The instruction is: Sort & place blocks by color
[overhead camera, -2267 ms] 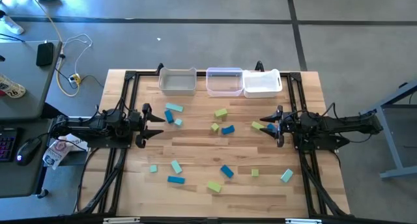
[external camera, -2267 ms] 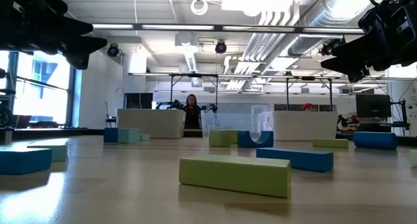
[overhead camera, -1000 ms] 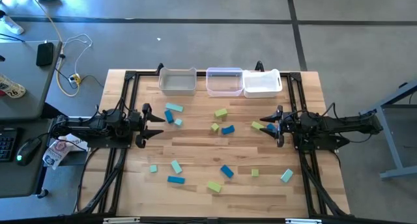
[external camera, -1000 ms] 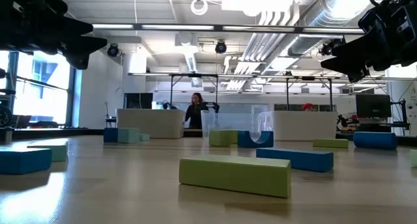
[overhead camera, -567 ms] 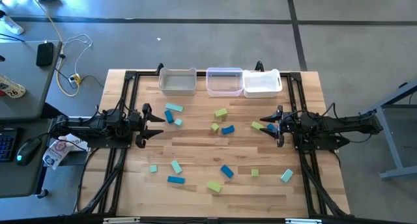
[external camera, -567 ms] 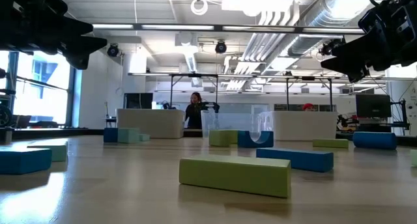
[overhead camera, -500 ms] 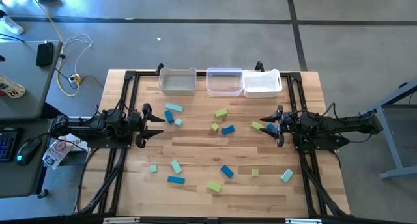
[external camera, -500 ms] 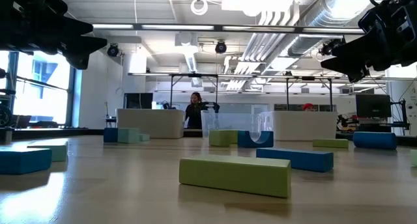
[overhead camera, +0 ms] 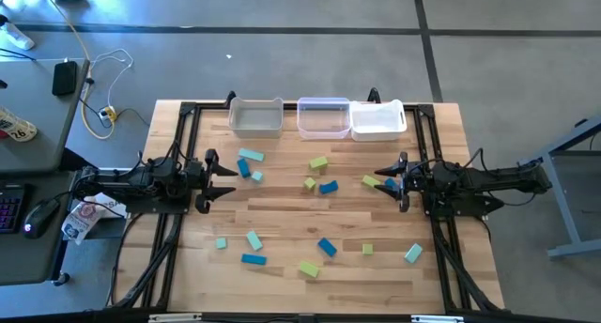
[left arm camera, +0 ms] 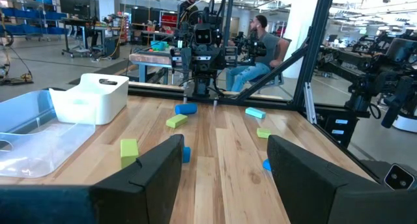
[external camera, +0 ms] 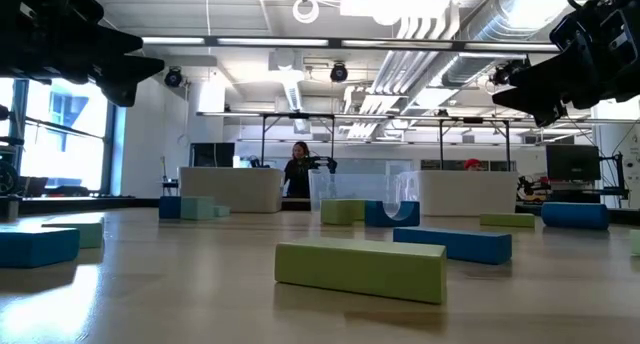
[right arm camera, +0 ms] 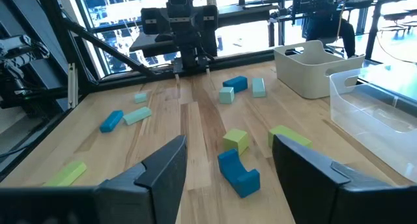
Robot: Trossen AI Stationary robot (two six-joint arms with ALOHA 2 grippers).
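Note:
Several small blocks in pale teal, darker blue and yellow-green lie flat and scattered on the wooden table point(overhead camera: 282, 220): a teal bar point(overhead camera: 250, 155), a blue block point(overhead camera: 327, 187), a yellow-green block point(overhead camera: 318, 162), a yellow-green bar point(overhead camera: 309, 269) point(external camera: 360, 268). My left gripper point(overhead camera: 225, 178) point(left arm camera: 221, 178) is open above the table's left side, pointing right. My right gripper point(overhead camera: 383, 179) point(right arm camera: 228, 178) is open above the right side, pointing left, over a yellow-green bar point(overhead camera: 372, 181) and a blue block. Neither holds anything.
Three bins stand in a row at the far edge: grey-beige left point(overhead camera: 256, 117), clear middle point(overhead camera: 323, 116), white right point(overhead camera: 377, 118). Black frame rails run along the table's left and right sides. People are in the room beyond the table point(external camera: 299, 171) point(left arm camera: 260, 38).

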